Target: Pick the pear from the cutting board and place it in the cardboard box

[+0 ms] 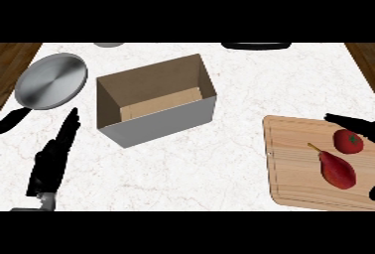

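Right hand (344,120): only dark fingertips show at right edge over pale wooden cutting board (296,168), apart from pear; spread or curl unreadable. Left hand (55,154): fingers straight, together, resting at left. Dark red, stemmed pear (338,170) lies on board beside red tomato (348,141). Open brown cardboard box (155,99) well left. Step: reach, likely; next, close round pear. Round steel pan (50,81) far left.

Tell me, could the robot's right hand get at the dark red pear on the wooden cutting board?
Probably yes. The right hand shows at the wooden cutting board's far right edge; only the round red tomato lies near the dark red pear, beside it, not covering it.
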`<state>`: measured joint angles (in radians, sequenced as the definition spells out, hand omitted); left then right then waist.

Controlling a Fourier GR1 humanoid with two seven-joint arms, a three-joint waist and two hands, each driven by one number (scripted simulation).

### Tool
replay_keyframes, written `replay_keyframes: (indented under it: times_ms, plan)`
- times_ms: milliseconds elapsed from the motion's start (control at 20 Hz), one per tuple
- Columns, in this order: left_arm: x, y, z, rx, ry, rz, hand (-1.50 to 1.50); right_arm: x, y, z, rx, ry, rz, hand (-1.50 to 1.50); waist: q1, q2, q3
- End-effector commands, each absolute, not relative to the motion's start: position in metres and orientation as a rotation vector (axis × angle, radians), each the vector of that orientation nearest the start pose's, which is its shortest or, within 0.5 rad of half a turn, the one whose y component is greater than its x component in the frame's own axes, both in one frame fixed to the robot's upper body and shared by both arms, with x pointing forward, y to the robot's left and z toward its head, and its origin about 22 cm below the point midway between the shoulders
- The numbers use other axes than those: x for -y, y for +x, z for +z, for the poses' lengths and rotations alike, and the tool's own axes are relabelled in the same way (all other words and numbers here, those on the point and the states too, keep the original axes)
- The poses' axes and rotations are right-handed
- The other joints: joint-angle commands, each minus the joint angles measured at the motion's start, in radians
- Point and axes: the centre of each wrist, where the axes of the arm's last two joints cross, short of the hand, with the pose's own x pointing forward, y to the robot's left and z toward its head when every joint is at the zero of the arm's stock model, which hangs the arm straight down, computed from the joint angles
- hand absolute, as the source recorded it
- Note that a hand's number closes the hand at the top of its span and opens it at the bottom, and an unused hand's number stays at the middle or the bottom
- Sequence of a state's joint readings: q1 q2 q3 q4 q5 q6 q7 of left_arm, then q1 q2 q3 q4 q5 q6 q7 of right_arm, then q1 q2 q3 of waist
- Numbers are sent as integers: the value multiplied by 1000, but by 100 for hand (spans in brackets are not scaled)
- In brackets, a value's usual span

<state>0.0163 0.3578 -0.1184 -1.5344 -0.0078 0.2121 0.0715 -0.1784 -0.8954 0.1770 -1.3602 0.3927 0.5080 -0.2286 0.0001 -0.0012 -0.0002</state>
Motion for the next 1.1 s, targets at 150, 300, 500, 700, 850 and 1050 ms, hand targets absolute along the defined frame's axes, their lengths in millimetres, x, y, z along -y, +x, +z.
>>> replay_keyframes:
  times_ms: [150, 300, 500, 700, 850, 1050]
  plan:
    - [-277, 233, 7, 1454, 375, -184, 0, 409, 272, 79, 1025, -452, 1393, -150, 3, 1, 0]
    - [-287, 234, 3, 1445, 390, -214, 0, 399, 275, 81, 1000, -456, 1426, -150, 3, 1, 0]
    - [-293, 248, 15, 1446, 406, -206, 0, 386, 262, 59, 1021, -440, 1389, -150, -1, 1, 0]
    - [-297, 247, 9, 1446, 374, -201, 0, 415, 265, 64, 1014, -444, 1405, -150, 2, 1, 0]
    - [-281, 227, 6, 1455, 378, -181, 0, 395, 263, 45, 1023, -445, 1377, -150, 3, 1, 0]
    - [-289, 253, 14, 1445, 383, -193, 0, 402, 252, 42, 1015, -445, 1382, -150, -2, 1, 0]
